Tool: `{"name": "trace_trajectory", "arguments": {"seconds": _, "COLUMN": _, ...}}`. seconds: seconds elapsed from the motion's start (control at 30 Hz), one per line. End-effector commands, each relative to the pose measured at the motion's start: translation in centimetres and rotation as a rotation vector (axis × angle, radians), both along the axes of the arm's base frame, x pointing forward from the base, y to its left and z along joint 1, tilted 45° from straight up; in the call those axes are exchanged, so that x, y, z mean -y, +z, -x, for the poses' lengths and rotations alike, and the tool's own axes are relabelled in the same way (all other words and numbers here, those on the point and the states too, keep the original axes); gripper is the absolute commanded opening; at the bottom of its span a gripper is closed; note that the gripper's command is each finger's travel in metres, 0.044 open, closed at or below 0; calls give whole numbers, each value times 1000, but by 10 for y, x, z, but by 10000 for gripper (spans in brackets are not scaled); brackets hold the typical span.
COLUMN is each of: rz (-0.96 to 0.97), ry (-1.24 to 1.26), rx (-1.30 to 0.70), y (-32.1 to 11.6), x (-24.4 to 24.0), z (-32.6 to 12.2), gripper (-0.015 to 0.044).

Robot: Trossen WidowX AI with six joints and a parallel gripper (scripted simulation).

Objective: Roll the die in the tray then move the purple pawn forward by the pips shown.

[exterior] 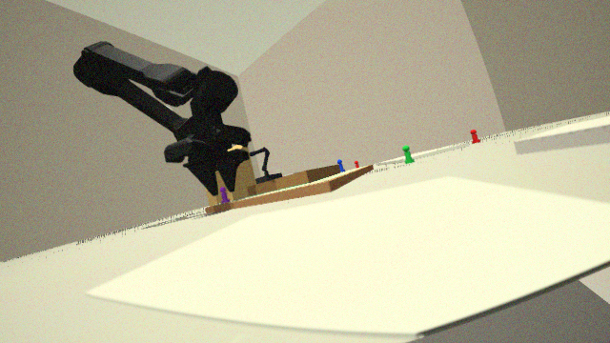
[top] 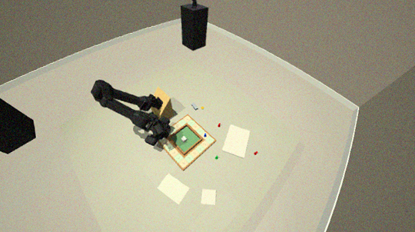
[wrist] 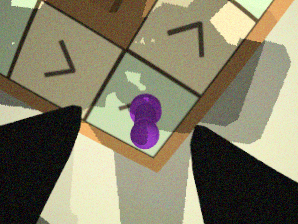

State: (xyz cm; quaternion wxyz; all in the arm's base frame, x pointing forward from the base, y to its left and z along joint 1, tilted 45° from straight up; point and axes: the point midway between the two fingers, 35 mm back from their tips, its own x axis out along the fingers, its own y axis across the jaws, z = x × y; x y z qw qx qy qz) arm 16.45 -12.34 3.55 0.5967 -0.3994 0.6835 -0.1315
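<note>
The purple pawn [exterior: 224, 195] [wrist: 145, 112] stands upright on the corner square of the board [top: 197, 152] [exterior: 286, 198] [wrist: 95, 52]. My gripper [exterior: 222, 191] [wrist: 137, 125] is open, with one fingertip on each side of the pawn and a visible gap on both sides in the wrist view. The fingertips are low, around the pawn's height. The white die [top: 184, 138] lies in the green-floored tray [top: 191, 145] at the board's middle; its pips are too small to read. The blue pawn [top: 205, 135] [exterior: 340, 166] stands on the board's far side.
Off the board are a green pawn [top: 216, 157] [exterior: 407, 154], two red pawns [top: 219, 125] [top: 255, 153], a small yellow piece [top: 202, 108] and a small grey item [top: 194, 106]. A tan block [top: 165, 106] [exterior: 247, 178] stands close beside the arm. Flat white sheets [top: 236, 141] [top: 173, 188] [top: 208, 197] lie around.
</note>
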Motion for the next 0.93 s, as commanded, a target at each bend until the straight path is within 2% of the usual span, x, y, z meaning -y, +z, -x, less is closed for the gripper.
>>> {"name": "trace_trajectory", "arguments": {"seconds": 0.0, "rz": -2, "ry": 3, "rx": 5, "y": 20, "x": -20, "z": -2, "gripper": 367}}
{"name": "trace_trajectory", "arguments": {"seconds": 0.1, "rz": 2, "ry": 4, "rx": 2, "y": 32, "x": -30, "z": 0, "gripper": 440}}
{"name": "trace_trajectory", "arguments": {"seconds": 0.3, "rz": -11, "ry": -7, "rx": 17, "y": 35, "x": -43, "z": -4, "gripper": 440}}
{"name": "trace_trajectory", "arguments": {"seconds": 0.47, "rz": -56, "ry": -105, "rx": 114, "y": 24, "x": -93, "z": -15, "gripper": 440}}
{"name": "trace_trajectory", "arguments": {"seconds": 0.67, "rz": -37, "ry": -242, "rx": 235, "y": 11, "x": -154, "z": -7, "gripper": 440}}
{"name": "trace_trajectory", "arguments": {"seconds": 0.9, "rz": -18, "ry": -280, "rx": 279, "y": 7, "x": -170, "z": -1, "gripper": 440}}
